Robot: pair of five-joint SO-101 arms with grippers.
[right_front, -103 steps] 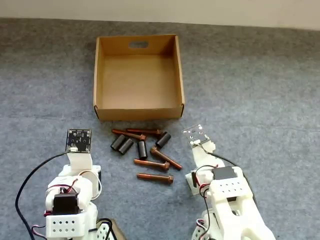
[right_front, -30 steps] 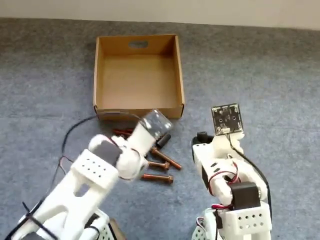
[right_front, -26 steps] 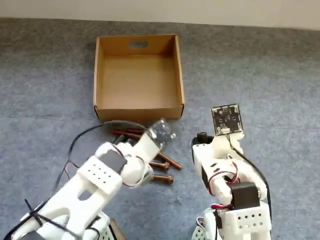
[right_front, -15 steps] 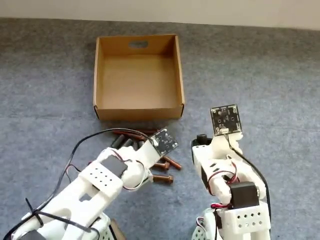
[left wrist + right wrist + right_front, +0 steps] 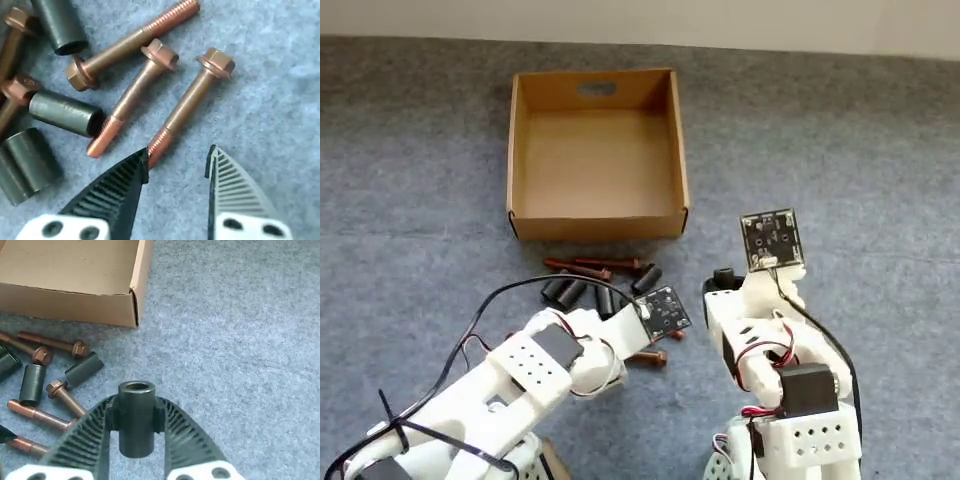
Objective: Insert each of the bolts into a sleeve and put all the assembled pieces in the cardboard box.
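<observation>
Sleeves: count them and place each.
5. One sleeve is held in the right gripper; four more lie on the carpet beside the bolts, near the cardboard box's front wall. The left arm may hide others.

Robotics lab setup: grey carpet tabletop [image 5: 860,140], white servo arms [image 5: 790,400], exposed camera board [image 5: 772,240].

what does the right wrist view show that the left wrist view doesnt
Right wrist view: the right gripper shut on a dark sleeve, its open end facing the camera, and a corner of the cardboard box beyond it.
Left wrist view: the left gripper open, close above the pile, with the nearest bolt ending its threaded tip beside one fingertip.
Both: loose bolts and loose sleeves lying on the grey carpet, none assembled yet.
</observation>
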